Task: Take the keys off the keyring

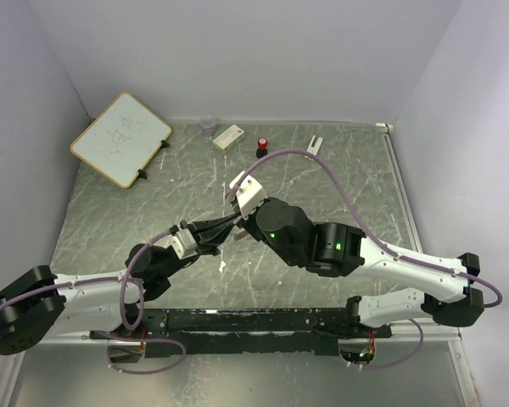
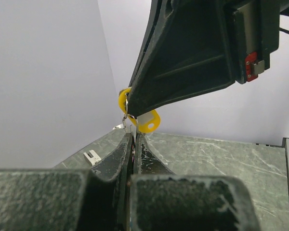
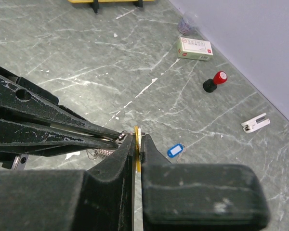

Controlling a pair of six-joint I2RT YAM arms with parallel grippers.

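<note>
My two grippers meet above the middle of the table. The left gripper (image 2: 134,134) is shut on the thin silvery keyring (image 2: 126,115). The right gripper (image 3: 138,140) is shut on the flat yellow head of a key (image 3: 137,153) that hangs on that ring; the yellow head (image 2: 149,120) shows just past my left fingertips. In the right wrist view the left gripper's fingers (image 3: 62,126) come in from the left and pinch the keyring (image 3: 127,135). A key with a blue head (image 3: 175,150) lies loose on the table below. In the top view the grippers touch (image 1: 230,231).
A small wire spring-like piece (image 3: 100,153) lies on the table under the grippers. At the back stand a whiteboard (image 1: 121,138), a small cup (image 1: 208,125), a white box (image 1: 228,137), a red-capped black bottle (image 1: 262,146) and a white clip (image 1: 315,146).
</note>
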